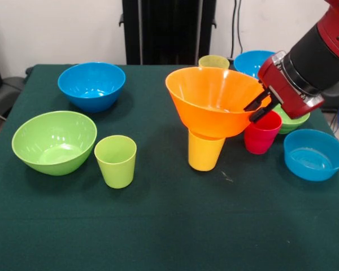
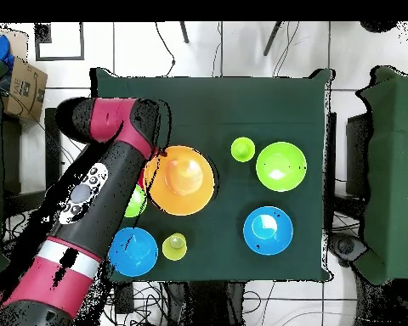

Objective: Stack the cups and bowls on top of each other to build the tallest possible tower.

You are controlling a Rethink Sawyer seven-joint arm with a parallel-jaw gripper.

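Lime cup [image 1: 116, 161] front | orange bowl [image 1: 214, 100] atop yellow cup [image 1: 205, 151] | pincer [image 1: 259, 108] apparently pinching its rim

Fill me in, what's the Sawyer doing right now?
It is building a tower. The end effector grips the rim of the large orange bowl, which sits upright on a yellow cup. A red cup stands just beside it. The large green bowl, green cup and three blue bowls sit unstacked on the table.
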